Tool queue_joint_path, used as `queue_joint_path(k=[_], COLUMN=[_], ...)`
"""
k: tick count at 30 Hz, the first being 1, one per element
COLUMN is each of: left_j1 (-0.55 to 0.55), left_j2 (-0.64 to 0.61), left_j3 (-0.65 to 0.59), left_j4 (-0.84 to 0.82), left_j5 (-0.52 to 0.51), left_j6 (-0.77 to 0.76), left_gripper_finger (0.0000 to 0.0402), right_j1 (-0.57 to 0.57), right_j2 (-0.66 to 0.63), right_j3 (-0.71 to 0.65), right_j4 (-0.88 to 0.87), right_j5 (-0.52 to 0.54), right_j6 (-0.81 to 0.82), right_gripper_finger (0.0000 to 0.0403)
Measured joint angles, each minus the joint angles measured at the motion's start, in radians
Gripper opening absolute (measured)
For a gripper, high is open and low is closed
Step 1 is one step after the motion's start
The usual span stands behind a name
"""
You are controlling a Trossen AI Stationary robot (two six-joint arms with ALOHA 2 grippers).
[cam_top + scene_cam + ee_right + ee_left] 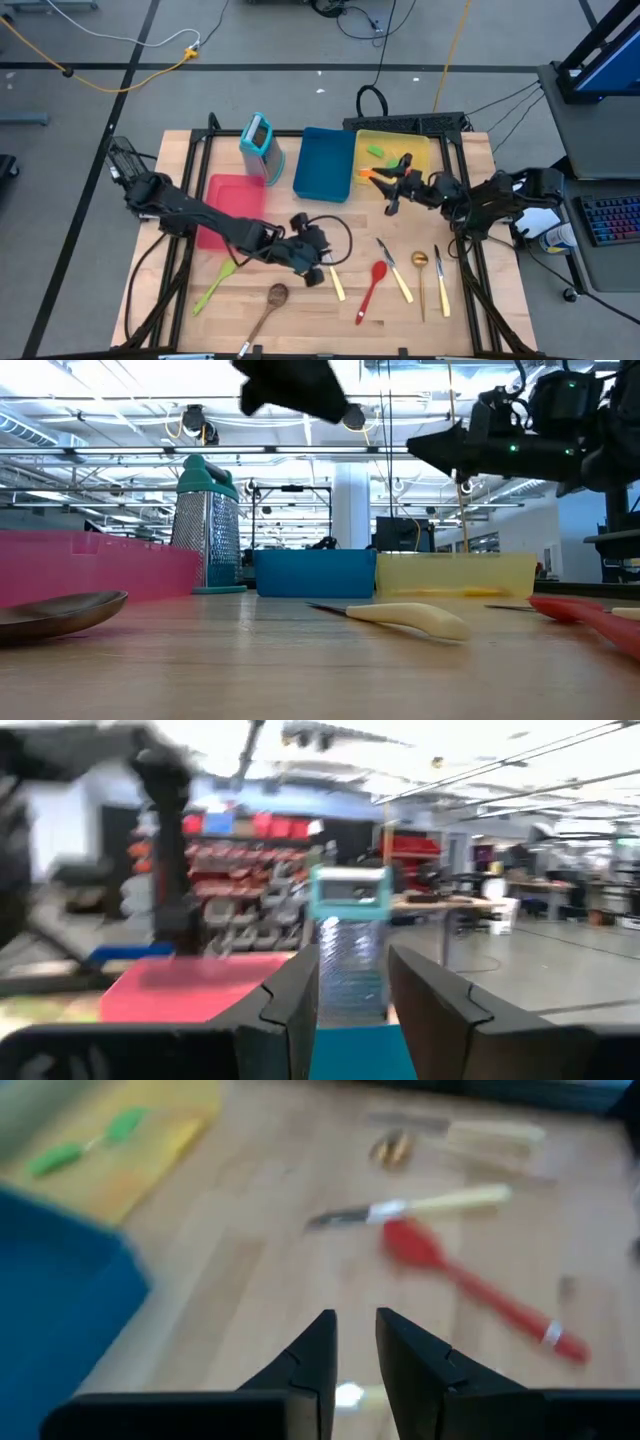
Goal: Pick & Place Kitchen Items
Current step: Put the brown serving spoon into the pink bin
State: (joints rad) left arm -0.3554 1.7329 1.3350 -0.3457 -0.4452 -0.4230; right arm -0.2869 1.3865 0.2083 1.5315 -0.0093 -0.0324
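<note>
Matt wooden table, glossy gold spoon, smooth red plastic spoon, perforated metal grater

From overhead you look straight down on the whole worktop. The low camera sits level at its near edge, facing the room. Both views share the blue tray.

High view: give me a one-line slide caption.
Left gripper low over a cream-handled knife; right gripper at the yellow tray; red spoon waits.

grey floor with cables, bright ceiling lights, red shelf bins.
</note>
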Motion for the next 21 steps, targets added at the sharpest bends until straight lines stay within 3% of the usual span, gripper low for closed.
queue_joint_path(k=[7,12,21], left_j1=[-0.030,-0.055,-0.170], left_j2=[-0.009,-0.005,0.019], left_j3=[0.083,0.083,0.082], left_j4=[-0.267,-0.419,-0.464], left_j5=[0.075,0.079,0.213], left_j6=[-0.215,-0.392,-0.756], left_gripper_finger=[0.0083,0.0126,0.0194], right_j1=[0.066,0.101,0.099], right_j2=[0.000,0.000,0.000], right_j3=[0.036,0.043,0.043], right_j4=[-0.071,-0.085,-0.094], right_j5=[-0.098,-0.098,-0.097], right_j6=[-0.050,-0.103,-0.114], right_gripper_finger=[0.0155,0.0181,0.0184])
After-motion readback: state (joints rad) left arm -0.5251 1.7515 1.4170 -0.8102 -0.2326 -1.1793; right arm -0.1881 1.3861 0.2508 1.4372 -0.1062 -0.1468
